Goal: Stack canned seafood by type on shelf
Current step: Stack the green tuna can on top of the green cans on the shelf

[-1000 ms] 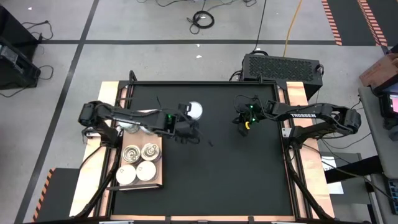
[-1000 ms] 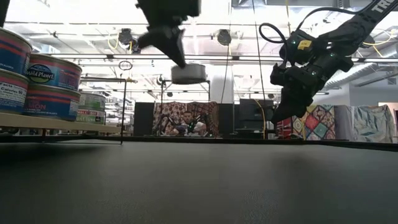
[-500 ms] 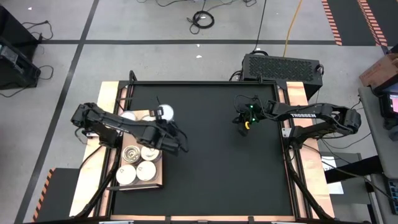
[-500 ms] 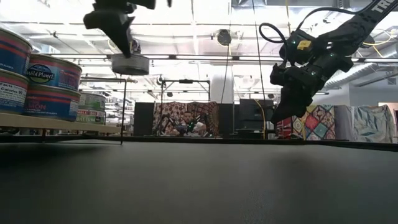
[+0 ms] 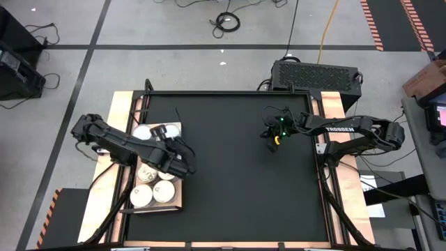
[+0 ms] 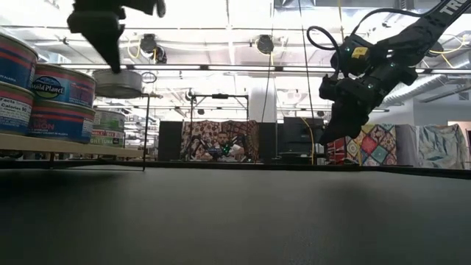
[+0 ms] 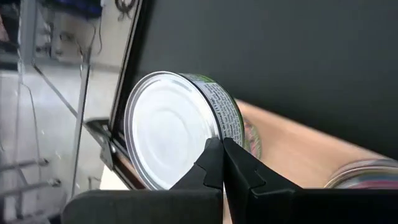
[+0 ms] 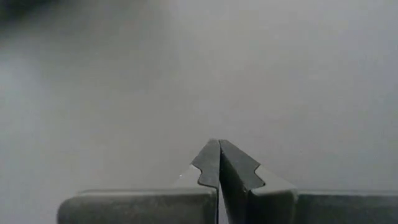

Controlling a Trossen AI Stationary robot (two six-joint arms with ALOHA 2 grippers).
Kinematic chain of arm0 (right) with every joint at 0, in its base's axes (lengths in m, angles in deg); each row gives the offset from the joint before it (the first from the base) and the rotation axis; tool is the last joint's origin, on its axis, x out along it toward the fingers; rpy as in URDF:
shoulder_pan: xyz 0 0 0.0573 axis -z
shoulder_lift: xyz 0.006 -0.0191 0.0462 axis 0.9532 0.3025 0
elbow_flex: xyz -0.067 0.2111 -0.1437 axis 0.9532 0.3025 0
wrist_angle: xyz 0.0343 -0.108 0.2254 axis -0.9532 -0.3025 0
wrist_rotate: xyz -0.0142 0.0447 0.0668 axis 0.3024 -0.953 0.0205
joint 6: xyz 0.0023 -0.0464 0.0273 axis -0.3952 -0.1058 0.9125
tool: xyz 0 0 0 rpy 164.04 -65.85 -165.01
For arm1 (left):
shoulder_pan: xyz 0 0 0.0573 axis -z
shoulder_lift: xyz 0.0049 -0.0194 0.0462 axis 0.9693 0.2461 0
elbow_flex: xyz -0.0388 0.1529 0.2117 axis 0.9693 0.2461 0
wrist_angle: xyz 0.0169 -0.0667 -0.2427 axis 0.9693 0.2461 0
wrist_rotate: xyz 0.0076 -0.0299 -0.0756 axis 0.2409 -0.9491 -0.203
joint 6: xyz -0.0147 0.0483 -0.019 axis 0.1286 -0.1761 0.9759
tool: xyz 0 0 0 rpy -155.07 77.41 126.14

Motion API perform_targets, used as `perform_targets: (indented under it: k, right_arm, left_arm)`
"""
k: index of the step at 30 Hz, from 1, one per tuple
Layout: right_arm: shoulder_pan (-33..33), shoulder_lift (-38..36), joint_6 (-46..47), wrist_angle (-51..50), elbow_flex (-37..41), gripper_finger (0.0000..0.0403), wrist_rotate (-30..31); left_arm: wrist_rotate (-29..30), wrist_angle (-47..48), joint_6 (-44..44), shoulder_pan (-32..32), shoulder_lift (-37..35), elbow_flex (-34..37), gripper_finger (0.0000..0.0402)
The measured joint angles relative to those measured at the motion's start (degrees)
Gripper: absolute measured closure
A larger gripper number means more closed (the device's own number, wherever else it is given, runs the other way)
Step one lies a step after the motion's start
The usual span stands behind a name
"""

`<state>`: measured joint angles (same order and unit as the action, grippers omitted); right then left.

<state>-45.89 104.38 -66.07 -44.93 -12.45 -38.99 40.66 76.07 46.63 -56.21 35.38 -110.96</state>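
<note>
Black mat (image 5: 237, 174), large, covering the table; right gripper (image 5: 272, 141) idle above its far right part, fingers pressed together, holding nothing. Shelf (image 5: 178, 202): light wooden board at the mat's left edge, carrying tins in stacks (image 6: 62, 103) and four tins (image 5: 153, 183) at its near end. Left gripper (image 5: 164, 132): raised over the board's far end, fingertips pinched on the rim of one white-topped tin (image 7: 168, 149), carried clear of the others.

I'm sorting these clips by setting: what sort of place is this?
Probably a robotics lab or workshop, not a shop. Two robot arms are mounted at a framed table with a black mat, cables trail over a taped concrete floor, and tins sit on a wooden board.
</note>
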Motion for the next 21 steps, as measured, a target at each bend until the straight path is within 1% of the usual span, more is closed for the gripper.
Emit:
perform_targets:
  k: [7, 10, 14, 21]
  right_arm:
    - [0.0, 0.0, 0.0, 0.6, 0.0, 0.0403, 0.0]
    - [0.0, 0.0, 0.0, 1.8, 0.0, 0.0403, 0.0]
    - [0.0, 0.0, 0.0, 2.7, 0.0, 0.0403, 0.0]
    - [0.0, 0.0, -0.2, 5.3, 0.0, 0.0403, 0.0]
  left_arm:
    - [-1.3, -0.8, 5.6, 0.0, -6.6, 8.2, 0.0401]
    - [-1.6, -1.9, 6.7, 0.0, -8.5, 11.1, 0.0401]
    - [-2.6, -4.9, 5.9, 0.0, -9.2, 13.7, 0.0401]
    - [-3.2, -5.4, 5.7, 0.0, -8.9, 15.2, 0.0401]
